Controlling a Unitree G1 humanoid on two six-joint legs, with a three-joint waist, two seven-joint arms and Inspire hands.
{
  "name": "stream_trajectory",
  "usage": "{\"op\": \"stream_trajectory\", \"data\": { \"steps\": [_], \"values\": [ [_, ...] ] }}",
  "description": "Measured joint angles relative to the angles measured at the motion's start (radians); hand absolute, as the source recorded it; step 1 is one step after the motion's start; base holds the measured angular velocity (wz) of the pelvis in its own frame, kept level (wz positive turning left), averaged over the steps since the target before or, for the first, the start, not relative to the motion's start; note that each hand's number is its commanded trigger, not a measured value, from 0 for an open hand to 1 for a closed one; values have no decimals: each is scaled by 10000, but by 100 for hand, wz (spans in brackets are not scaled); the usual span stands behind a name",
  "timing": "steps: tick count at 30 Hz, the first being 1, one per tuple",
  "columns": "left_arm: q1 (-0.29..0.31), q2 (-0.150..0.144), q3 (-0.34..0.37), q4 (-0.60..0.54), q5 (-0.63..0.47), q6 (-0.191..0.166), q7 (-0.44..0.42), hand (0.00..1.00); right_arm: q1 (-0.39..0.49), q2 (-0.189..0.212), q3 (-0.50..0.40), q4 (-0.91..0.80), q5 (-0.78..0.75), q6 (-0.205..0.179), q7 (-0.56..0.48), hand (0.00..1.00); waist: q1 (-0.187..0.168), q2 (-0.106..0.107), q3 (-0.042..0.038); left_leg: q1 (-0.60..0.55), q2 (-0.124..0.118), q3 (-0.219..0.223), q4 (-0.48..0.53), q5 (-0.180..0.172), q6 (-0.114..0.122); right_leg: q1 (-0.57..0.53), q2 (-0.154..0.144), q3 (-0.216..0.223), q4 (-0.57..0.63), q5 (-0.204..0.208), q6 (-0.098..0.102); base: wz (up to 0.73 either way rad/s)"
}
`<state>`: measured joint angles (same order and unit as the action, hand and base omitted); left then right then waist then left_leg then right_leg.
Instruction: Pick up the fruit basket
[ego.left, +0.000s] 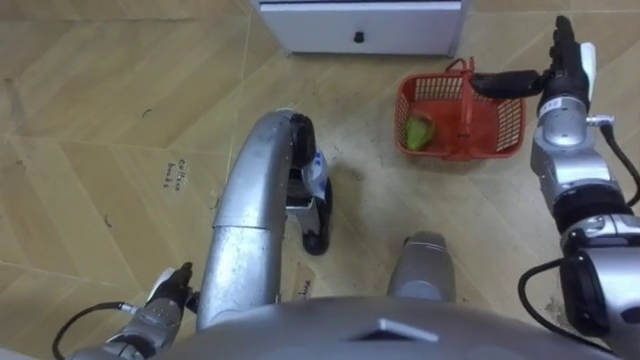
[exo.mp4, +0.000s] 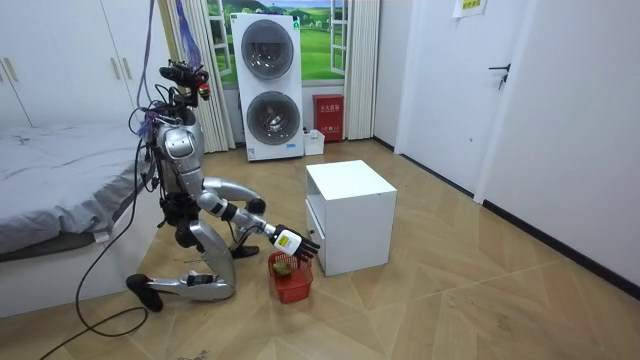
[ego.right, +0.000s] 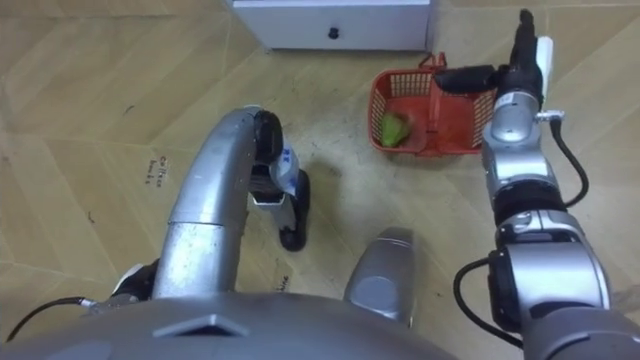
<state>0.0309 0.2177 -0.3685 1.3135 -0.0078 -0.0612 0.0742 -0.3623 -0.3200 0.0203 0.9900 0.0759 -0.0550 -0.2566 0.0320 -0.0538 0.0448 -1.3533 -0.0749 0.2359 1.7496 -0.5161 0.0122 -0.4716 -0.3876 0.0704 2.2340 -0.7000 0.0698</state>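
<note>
Kneeling on the wooden floor (ego.left: 90, 110) between the bed (exo.mp4: 60, 170) and the white cabinet (ego.left: 360, 22), the robot has the red fruit basket (ego.left: 510, 128) on the floor ahead of it and to its right. The basket sits just in front of the cabinet's near corner, below the drawer front with its small dark knob (ego.left: 358, 38). A green fruit (ego.left: 419, 132) lies inside it against the left wall, and the upright handle (ego.left: 465, 100) arches across the middle. In the room view stacked washing machines (exo.mp4: 268, 85) stand against the far wall, well apart from the work. The right arm reaches forward along the basket's right side, and the right hand (ego.left: 565, 78) is spread open at the far right rim, its fingers (ego.left: 563, 35) straight and pointing away while the thumb juts sideways over the basket toward the handle. Whether the thumb touches it I cannot tell. The left hand (ego.left: 165, 298) hangs low at the robot's left, and it is open. Bare floor lies to the left of the basket and nearer the robot, while the cabinet closes off the far side
</note>
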Motion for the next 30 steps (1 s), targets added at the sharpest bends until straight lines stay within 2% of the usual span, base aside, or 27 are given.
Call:
{"op": "stream_trajectory", "data": {
  "steps": [5, 10, 16, 30],
  "values": [
    [-54, 2, -107, 9, 1, 134, -133, 0, -65, -101, 17, 330, 72, 0, 107, 0, 56, 108, 18, -74, 0, 140, -24, 100, 136, -119, -143, -8, 65, -15, 27, 4],
    [-88, -3, -376, 8, 0, 126, -138, 0, -221, -128, 355, 716, 502, 9, 276, 0, 68, 155, 68, -153, -7, 143, -49, 166, 111, -216, -148, -5, 125, -18, 31, 0],
    [-257, -3, -529, 1, -1, 121, -164, 0, -224, -145, 389, 1073, 648, 10, 403, 0, 283, 160, 68, -245, 104, 154, -106, 209, 41, -366, -124, 15, 172, -42, 58, 0],
    [-214, -4, -1025, -197, -22, 181, -303, 0, -244, -217, 984, 1383, 1295, 28, 772, 0, 584, 225, 52, -261, 93, 191, -157, 241, 37, -375, -185, -24, 155, -43, 60, 0]
  ]
}}
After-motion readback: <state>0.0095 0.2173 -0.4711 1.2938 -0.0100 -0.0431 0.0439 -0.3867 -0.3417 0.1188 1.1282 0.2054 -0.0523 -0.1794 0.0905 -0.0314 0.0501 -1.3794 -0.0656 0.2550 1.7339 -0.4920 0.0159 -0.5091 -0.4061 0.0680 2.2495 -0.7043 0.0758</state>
